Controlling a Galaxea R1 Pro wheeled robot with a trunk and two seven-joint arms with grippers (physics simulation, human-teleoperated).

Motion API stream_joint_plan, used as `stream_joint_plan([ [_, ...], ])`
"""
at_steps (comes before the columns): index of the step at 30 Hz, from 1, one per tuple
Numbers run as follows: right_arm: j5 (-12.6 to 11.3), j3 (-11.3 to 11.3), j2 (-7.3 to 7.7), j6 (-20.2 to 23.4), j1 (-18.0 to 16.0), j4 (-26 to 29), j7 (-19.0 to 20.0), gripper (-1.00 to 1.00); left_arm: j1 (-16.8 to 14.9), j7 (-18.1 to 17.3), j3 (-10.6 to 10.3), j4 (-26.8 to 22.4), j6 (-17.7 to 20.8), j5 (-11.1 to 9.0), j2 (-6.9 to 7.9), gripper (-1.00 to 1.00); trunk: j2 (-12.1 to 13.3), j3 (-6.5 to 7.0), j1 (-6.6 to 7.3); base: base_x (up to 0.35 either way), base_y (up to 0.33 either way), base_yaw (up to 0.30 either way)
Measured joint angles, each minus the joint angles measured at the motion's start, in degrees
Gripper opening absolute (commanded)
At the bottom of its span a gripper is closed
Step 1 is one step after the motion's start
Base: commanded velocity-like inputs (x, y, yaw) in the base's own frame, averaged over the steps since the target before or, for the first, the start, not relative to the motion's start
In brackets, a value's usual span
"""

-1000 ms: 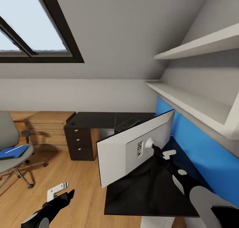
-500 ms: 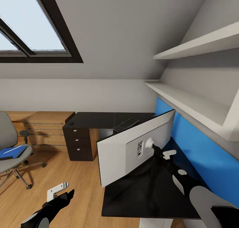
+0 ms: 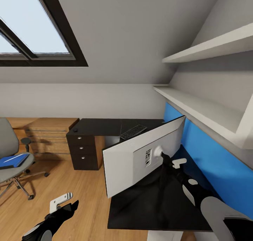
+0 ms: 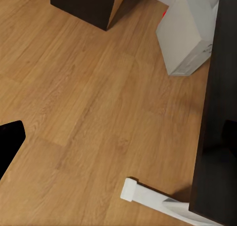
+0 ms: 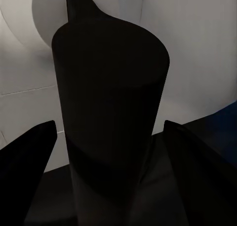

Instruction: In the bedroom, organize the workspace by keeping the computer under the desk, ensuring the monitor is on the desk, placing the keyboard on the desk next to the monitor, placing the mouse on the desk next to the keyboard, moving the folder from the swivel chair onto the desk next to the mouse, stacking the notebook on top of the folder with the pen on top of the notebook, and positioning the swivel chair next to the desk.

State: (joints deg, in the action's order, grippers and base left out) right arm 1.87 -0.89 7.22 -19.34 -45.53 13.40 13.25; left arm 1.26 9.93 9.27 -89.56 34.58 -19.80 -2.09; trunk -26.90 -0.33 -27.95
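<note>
The monitor (image 3: 140, 156) hangs tilted over the near end of the black desk (image 3: 102, 125), its white back towards me. My right gripper (image 3: 165, 161) is shut on its black stand neck (image 5: 111, 102), with a dark finger on each side. The keyboard (image 3: 134, 131) lies on the far part of the desk. A small black mouse (image 3: 75, 130) sits at the desk's far left corner. The blue folder (image 3: 14, 160) lies on the swivel chair (image 3: 8, 142) at the left. The grey computer (image 4: 190, 30) stands on the floor by the desk edge. My left gripper (image 3: 66, 204) hangs open over the floor.
A wooden drawer chest (image 3: 51, 135) stands between the chair and the desk's black drawers (image 3: 82, 148). White shelves (image 3: 196, 104) and a blue wall panel (image 3: 214, 160) run along the right. Wood floor (image 3: 80, 191) lies open to the left of the desk.
A second ago the whole view shifted slightly, sliding chair and desk a little left in the picture. Over the last half second nothing differs; the monitor stays in my right gripper.
</note>
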Motion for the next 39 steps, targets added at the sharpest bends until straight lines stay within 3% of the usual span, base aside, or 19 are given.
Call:
stream_joint_plan([
  [22, 0.0, 0.0, 0.01, -0.1, 0.0, -0.1, -0.1, -1.00, 0.0, 0.0, 0.0, 0.0, -0.1, 0.0, -0.05, 1.00, 0.0, 0.00, 0.01, 0.112, -0.059, 0.000],
  [39, -0.1, 0.0, 0.02, -0.1, 0.0, -0.1, 0.0, -1.00, 0.0, 0.0, 0.0, 0.0, -0.1, 0.0, -0.07, 1.00, 0.0, 0.00, 0.00, 0.010, -0.009, 0.000],
])
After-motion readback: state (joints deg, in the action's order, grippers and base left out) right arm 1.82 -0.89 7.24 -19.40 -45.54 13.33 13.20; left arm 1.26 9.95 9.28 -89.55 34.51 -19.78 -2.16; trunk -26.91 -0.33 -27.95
